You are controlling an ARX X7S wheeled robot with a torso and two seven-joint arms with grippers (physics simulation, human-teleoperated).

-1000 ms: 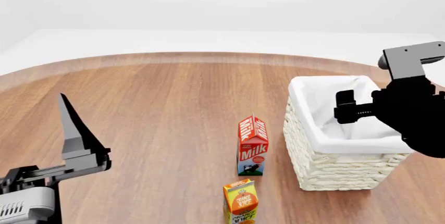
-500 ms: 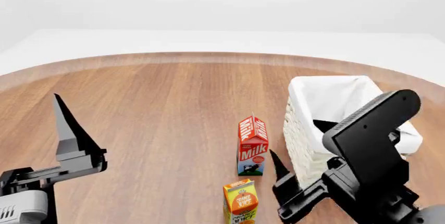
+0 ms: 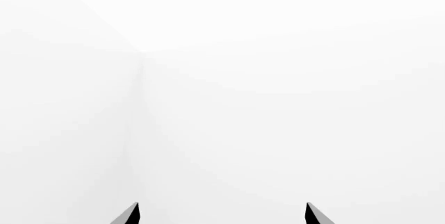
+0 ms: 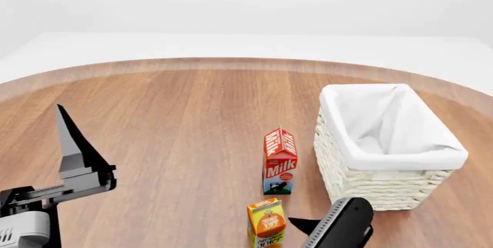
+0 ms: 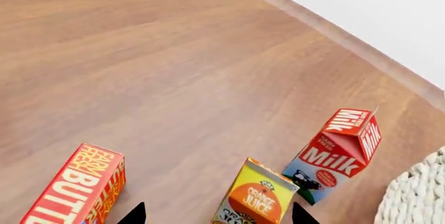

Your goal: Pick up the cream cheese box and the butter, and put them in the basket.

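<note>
The butter (image 5: pixel 75 188), a red-orange box with yellow lettering, lies on the wooden table in the right wrist view, just outside one fingertip. My right gripper (image 5: pixel 217 214) is open and low over the table, and the orange juice carton (image 5: pixel 256 195) shows between its two dark tips. The cream-white wicker basket (image 4: pixel 400 157) with its white liner stands at the right of the head view; only liner shows inside. The cream cheese box is in no view. My left gripper (image 3: pixel 222 214) is open, empty and pointing at blank white; it is raised at the left (image 4: pixel 73 150).
A red-and-white milk carton (image 4: pixel 280 160) stands just left of the basket, with the orange juice carton (image 4: pixel 266 224) in front of it. My right arm (image 4: pixel 343 228) crosses the bottom edge beside the juice carton. The table's curved far edge (image 4: pixel 231 62) runs across the back.
My right arm has swung down from above the basket to the near edge of the table, beside the juice carton. The left gripper has shifted only slightly.
</note>
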